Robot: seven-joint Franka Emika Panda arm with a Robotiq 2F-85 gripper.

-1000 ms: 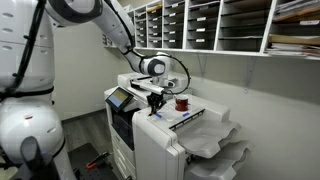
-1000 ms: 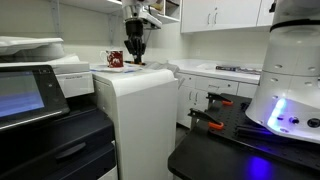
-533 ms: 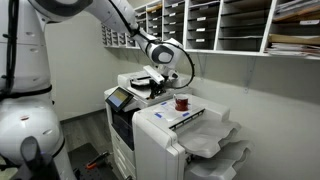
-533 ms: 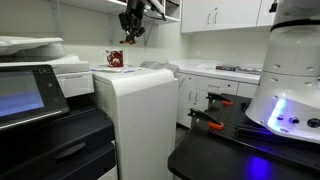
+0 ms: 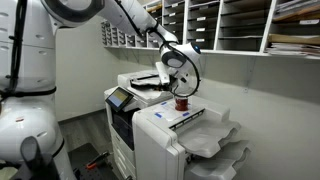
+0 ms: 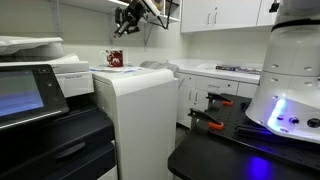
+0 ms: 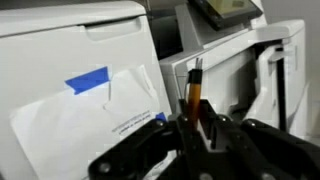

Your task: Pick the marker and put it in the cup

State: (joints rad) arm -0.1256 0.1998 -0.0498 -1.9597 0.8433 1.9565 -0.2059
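Note:
My gripper point(image 5: 182, 86) hangs in the air above the white printer top and is shut on the marker point(image 7: 194, 92), a slim dark stick with an orange-brown body that stands up between the fingers point(image 7: 196, 122) in the wrist view. The dark red cup point(image 5: 182, 102) stands on the printer top, just below the gripper. In an exterior view the cup point(image 6: 115, 59) sits below the raised gripper point(image 6: 122, 27). The cup is out of the wrist view. The marker is too small to make out in both exterior views.
A white sheet with blue tape point(image 7: 98, 112) lies on the white printer top point(image 5: 165, 122). A copier with a control panel point(image 5: 121, 98) stands beside it. Wall shelves of pigeonholes point(image 5: 230, 25) run behind. Paper output trays point(image 5: 215, 150) stick out at the front.
The gripper has lifted off the printer top with the marker in it and moved up and across to a spot above the cup.

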